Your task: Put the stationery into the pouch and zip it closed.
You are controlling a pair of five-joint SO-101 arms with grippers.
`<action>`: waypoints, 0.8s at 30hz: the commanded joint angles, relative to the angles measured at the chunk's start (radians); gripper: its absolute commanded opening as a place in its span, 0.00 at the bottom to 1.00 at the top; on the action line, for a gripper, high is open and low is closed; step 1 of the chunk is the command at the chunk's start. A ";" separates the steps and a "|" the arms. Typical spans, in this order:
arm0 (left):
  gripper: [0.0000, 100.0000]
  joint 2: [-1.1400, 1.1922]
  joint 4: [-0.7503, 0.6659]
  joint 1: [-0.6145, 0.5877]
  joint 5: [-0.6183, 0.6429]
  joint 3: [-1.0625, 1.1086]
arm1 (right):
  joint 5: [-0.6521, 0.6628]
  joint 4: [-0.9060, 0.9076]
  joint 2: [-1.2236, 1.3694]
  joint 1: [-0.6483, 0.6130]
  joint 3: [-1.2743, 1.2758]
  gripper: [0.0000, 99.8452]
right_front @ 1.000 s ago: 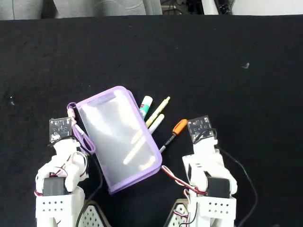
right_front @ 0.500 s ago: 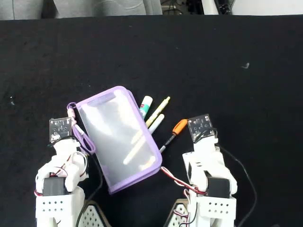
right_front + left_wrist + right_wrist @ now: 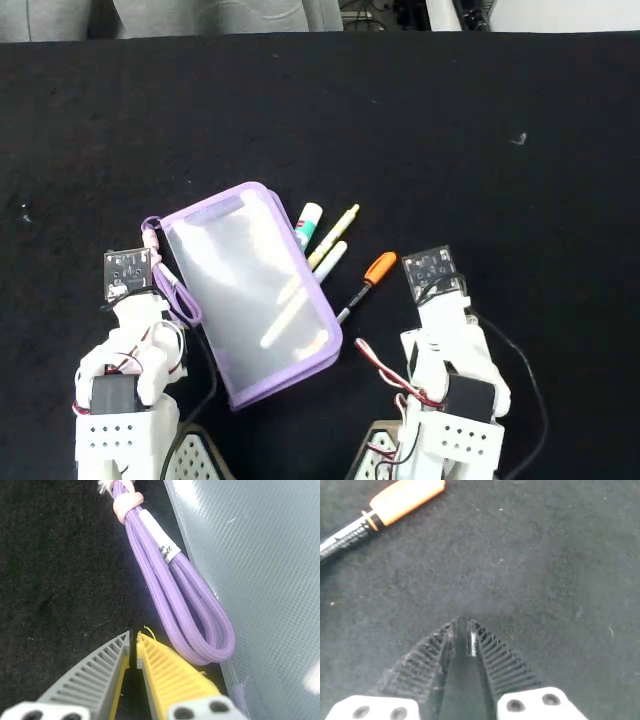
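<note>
— Left pincer [image 3: 133, 639]?
— Closed tip to tip, ribbed jaws pressed together, gripping nothing. Poised over the black cloth [image 3: 480, 150], just beside the lower end of the purple strap loop [image 3: 175, 595], not touching it as far as can be seen.
— And the right pincer [image 3: 463, 627]?
— Narrow as well: only a thin slit between the jaws, nothing caught in it. Pointed at bare cloth, with the orange-capped pen [image 3: 385, 505] well apart in the upper left of the right wrist view.
— Where in the high view?
— Left arm [image 3: 125, 370] at the lower left, right arm [image 3: 450, 370] at the lower right, with the pouch [image 3: 250, 290] between them, a little left of centre.
— Lie of the pouch?
— Flat on the cloth, turned at a slant, with a clear face and a purple border. Strap loop [image 3: 175, 290] alongside its left edge, close to the left arm.
— Stationery?
— Three pieces poking out past the pouch's upper right edge: a white-and-teal tube [image 3: 307, 222], a yellow pen [image 3: 335, 228] and a white pen [image 3: 330, 258] side by side. Pale stick shapes visible through the clear face below them. Orange-capped pen [image 3: 368, 280] loose on the cloth right of the pouch, cap toward the upper right, pale grey tip near the pouch's right edge.
— Zip?
— Too small to judge.
</note>
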 commanded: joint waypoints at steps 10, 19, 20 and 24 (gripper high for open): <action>0.03 -0.006 0.014 -0.289 0.005 -0.021 | 0.021 0.000 -0.085 0.014 -0.005 0.04; 0.03 -0.006 0.006 -0.908 0.005 -0.024 | 0.021 -0.048 -0.085 -0.028 -0.101 0.07; 0.03 -0.006 0.005 -0.941 0.005 -0.019 | 0.018 -0.049 -0.085 -0.055 -0.120 0.09; 0.03 -0.006 -0.081 -1.066 0.005 0.013 | 0.011 -0.051 -0.077 -0.232 -0.194 0.16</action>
